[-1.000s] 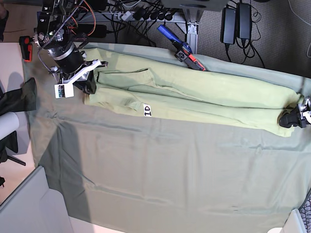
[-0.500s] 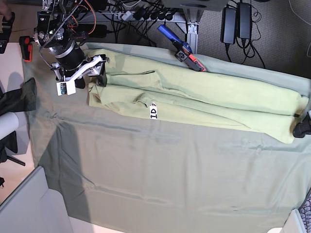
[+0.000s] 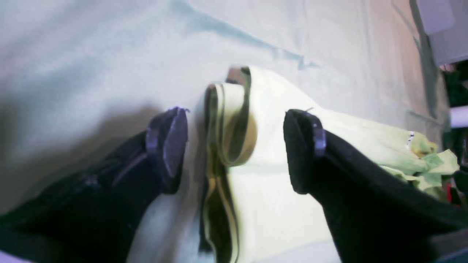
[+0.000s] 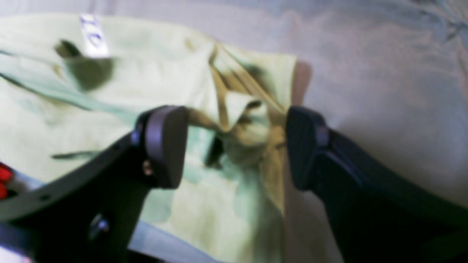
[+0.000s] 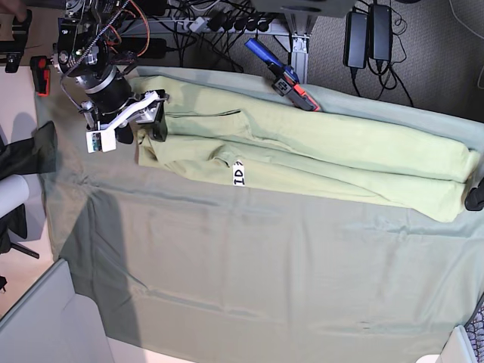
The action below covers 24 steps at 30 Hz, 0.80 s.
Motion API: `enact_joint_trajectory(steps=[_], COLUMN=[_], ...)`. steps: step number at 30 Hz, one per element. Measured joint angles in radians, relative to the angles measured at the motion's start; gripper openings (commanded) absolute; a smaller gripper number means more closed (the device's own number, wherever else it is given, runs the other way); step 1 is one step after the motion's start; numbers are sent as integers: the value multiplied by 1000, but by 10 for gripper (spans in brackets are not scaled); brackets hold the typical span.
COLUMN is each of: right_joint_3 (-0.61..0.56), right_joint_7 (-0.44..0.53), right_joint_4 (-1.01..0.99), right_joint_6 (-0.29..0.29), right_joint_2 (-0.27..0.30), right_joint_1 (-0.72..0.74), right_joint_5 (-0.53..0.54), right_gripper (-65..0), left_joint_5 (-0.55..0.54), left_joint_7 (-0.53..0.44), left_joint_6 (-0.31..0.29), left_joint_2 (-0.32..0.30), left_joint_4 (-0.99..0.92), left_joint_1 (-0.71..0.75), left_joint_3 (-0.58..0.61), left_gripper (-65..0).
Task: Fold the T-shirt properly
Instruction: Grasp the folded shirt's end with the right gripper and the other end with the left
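Note:
The pale yellow-green T-shirt point(image 5: 318, 151) lies folded into a long band across the far part of the grey-green table cloth point(image 5: 249, 265), its white tag point(image 5: 239, 175) facing up. At the band's left end my right gripper point(image 5: 142, 128) stands open. In the right wrist view its fingers point(image 4: 164, 146) straddle a bunched corner of the T-shirt point(image 4: 241, 146) without pinching it. My left gripper point(image 5: 476, 198) sits at the band's right end, half out of frame. In the left wrist view it point(image 3: 236, 146) is open around the layered T-shirt edge point(image 3: 234, 124).
A blue-handled clamp with red parts point(image 5: 283, 76) lies on the cloth's far edge beside the shirt. Power adapters point(image 5: 370, 34) and cables sit on the floor beyond. A red item point(image 5: 39, 76) and a dark object point(image 5: 34, 147) lie off the cloth's left side.
Both grippers have opened and let go of the shirt's ends. The shirt has settled flat and shifted a little right. My left gripper has drawn back toward the right edge.

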Motion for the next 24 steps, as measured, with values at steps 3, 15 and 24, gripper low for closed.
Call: enact_joint_trajectory(steps=[3, 15, 24], right_joint_3=[16, 26, -48], right_joint_7=[-3, 50, 106], right_joint_4=[26, 59, -151], right_joint_6=[0, 0, 0], right_joint_2=[-35, -183, -183], right_joint_1=[14, 58, 58], right_joint_5=[-1, -8, -46], right_gripper=[-477, -650, -650], left_joint_5=[6, 33, 63], left_joint_7=[1, -18, -44], left_joint_6=[0, 0, 0], left_joint_2=[1, 0, 3], left_joint_4=[0, 0, 0], left_joint_1=[13, 13, 13], left_joint_3=[0, 0, 0], left_gripper=[-207, -207, -207])
